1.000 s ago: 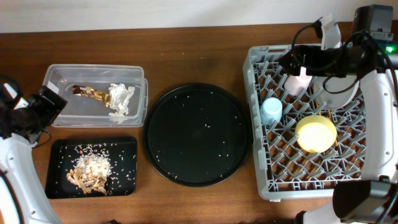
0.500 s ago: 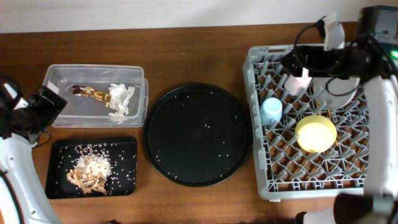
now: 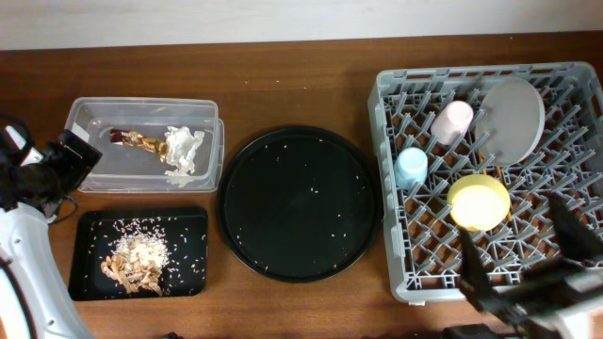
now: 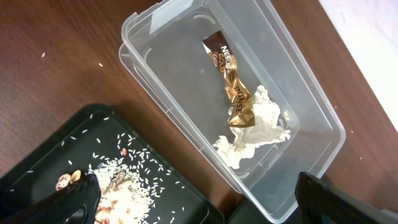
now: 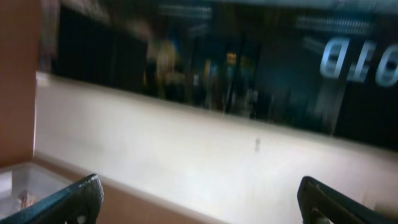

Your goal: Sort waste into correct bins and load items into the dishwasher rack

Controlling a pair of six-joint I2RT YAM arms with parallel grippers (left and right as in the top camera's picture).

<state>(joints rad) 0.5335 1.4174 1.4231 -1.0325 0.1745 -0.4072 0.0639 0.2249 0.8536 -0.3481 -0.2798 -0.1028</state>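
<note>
Grey dishwasher rack [image 3: 396, 273] holds blue cup [image 3: 411, 168], pink cup [image 3: 452, 121], plate [image 3: 512, 108], yellow bowl [image 3: 479, 201], likely propped to drain; napkin [image 3: 185, 149], wrapper [image 3: 135, 139] in clear tub [image 3: 85, 179], scraps [image 3: 132, 259] in black tray [image 3: 193, 282]. Left pincer [image 4: 196, 190], right pincer [image 5: 199, 193] wide, empty.

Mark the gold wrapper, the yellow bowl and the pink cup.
gold-brown wrapper [image 4: 231, 84], left wrist view, middle of its creased length.
yellow bowl [image 3: 479, 201], overhead view, its centre.
pale pink cup [image 3: 453, 122], overhead view, middle of its side.

Right gripper [image 5: 202, 202] spread wide (tips at corners) before blurred pale wall [image 5: 186, 134].
</note>
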